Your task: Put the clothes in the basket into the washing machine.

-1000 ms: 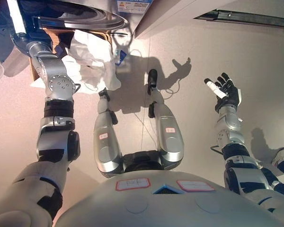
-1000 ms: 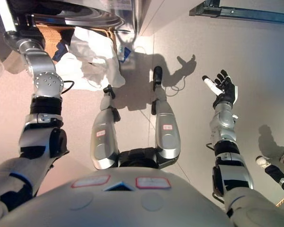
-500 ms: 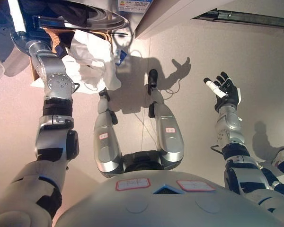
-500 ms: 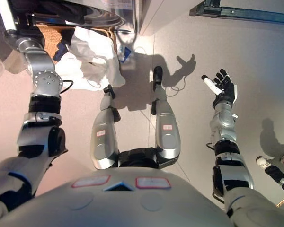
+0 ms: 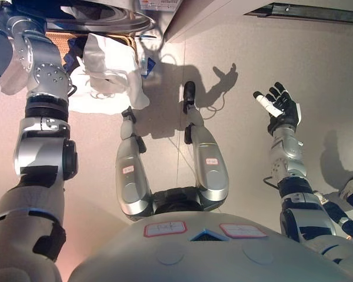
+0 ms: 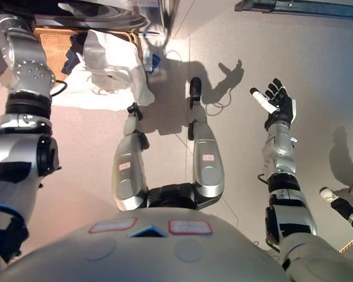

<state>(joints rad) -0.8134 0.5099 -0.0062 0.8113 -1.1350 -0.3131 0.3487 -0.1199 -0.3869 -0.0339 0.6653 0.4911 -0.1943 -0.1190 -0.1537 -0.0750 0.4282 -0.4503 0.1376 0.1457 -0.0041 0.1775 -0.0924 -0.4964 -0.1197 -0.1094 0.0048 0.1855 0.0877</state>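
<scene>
A woven basket (image 6: 50,38) stands on the floor at the upper left, under the washing machine's round door rim (image 5: 115,20). White clothes (image 5: 109,70) spill over its near side onto the floor, and a dark blue piece (image 6: 76,50) lies inside. My left arm reaches up along the basket's left side toward the machine; its hand is beyond the view's top left corner. My right hand (image 5: 277,106) is raised at the right over bare floor, open and holding nothing.
The washing machine's cabinet (image 5: 182,17) fills the top centre. A dark rail (image 5: 306,12) runs along the floor at the top right. A person's shoe (image 5: 348,191) shows at the lower right edge.
My left arm has swung up and to the left, so its wrist now sits at the top left corner. The right hand has stayed raised and open.
</scene>
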